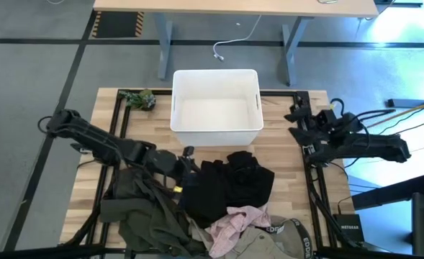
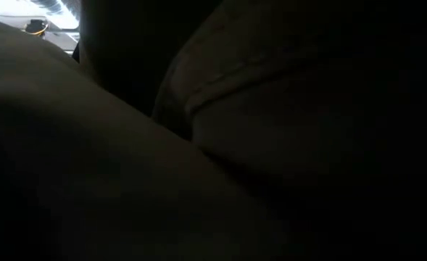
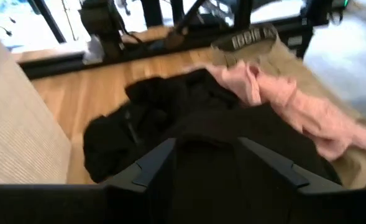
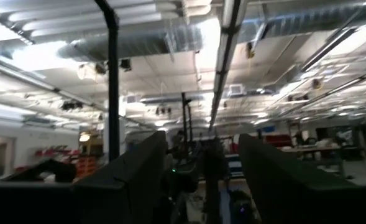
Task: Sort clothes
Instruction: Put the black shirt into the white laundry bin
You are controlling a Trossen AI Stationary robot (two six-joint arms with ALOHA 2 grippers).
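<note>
Reaching over the black garment [image 3: 189,118] heaped mid-counter, with the pink one [image 3: 294,106] and the beige, lettered-strap piece [image 1: 287,234] just beyond, I hold my left fingers [image 3: 215,163] part open and empty above the dark cloth. I judge this the approach to a first pick; next I must drop, pinch one layer, lift toward the white bin [image 1: 179,115]. My right fingers [image 4: 201,180] wait apart, empty, off beside the counter [image 1: 283,155].

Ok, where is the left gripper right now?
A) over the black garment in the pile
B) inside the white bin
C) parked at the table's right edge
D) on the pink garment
A: the high view shows the left gripper at the black garment, and in its wrist view its open fingers straddle black cloth, with the pink garment beyond.
</note>
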